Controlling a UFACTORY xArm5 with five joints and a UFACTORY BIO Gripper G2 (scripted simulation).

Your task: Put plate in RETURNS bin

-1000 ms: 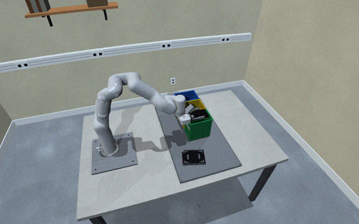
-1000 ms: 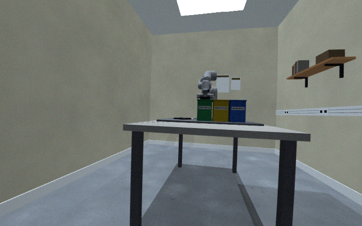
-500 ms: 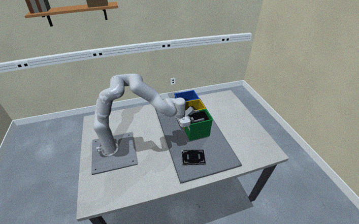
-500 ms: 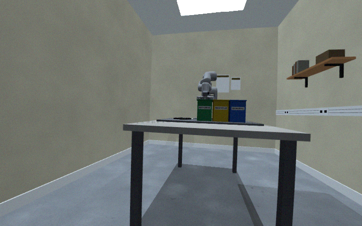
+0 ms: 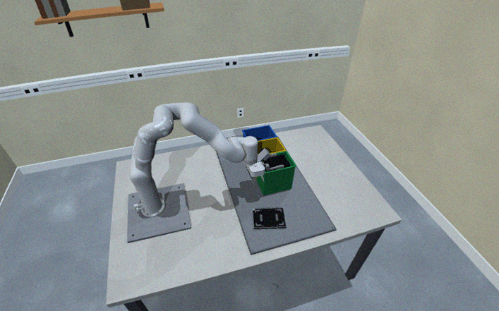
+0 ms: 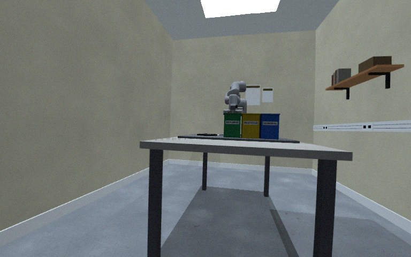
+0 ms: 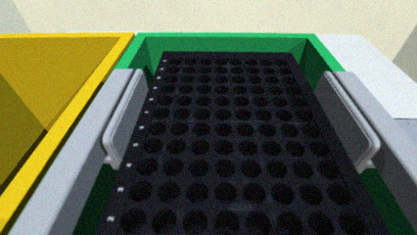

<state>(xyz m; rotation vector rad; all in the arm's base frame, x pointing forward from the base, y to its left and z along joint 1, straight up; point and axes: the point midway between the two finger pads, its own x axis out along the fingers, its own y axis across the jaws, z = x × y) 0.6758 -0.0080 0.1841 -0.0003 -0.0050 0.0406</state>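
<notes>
My gripper (image 5: pixel 271 161) (image 6: pixel 232 111) (image 7: pixel 236 117) is shut on the black 96-well plate (image 5: pixel 278 160) (image 7: pixel 225 129), with one finger along each long side. The plate is level in the mouth of the green RETURNS bin (image 5: pixel 278 179) (image 6: pixel 231 130) (image 7: pixel 225 43), inside its walls; the exterior view does not show it above the rim. The bin stands upright. The plate nest N1 (image 5: pixel 269 218) (image 6: pixel 206 134), a low black frame, holds no plate. The lower inside of the green bin is hidden by the plate.
The yellow RECYCLE bin (image 5: pixel 279 146) (image 6: pixel 250 131) (image 7: pixel 59 61) stands upright close beside the green one, by my left finger in the wrist view. The blue GENERAL bin (image 5: pixel 258 132) (image 6: pixel 269 131) stands upright beyond it. All stand on a grey mat (image 5: pixel 308 216).
</notes>
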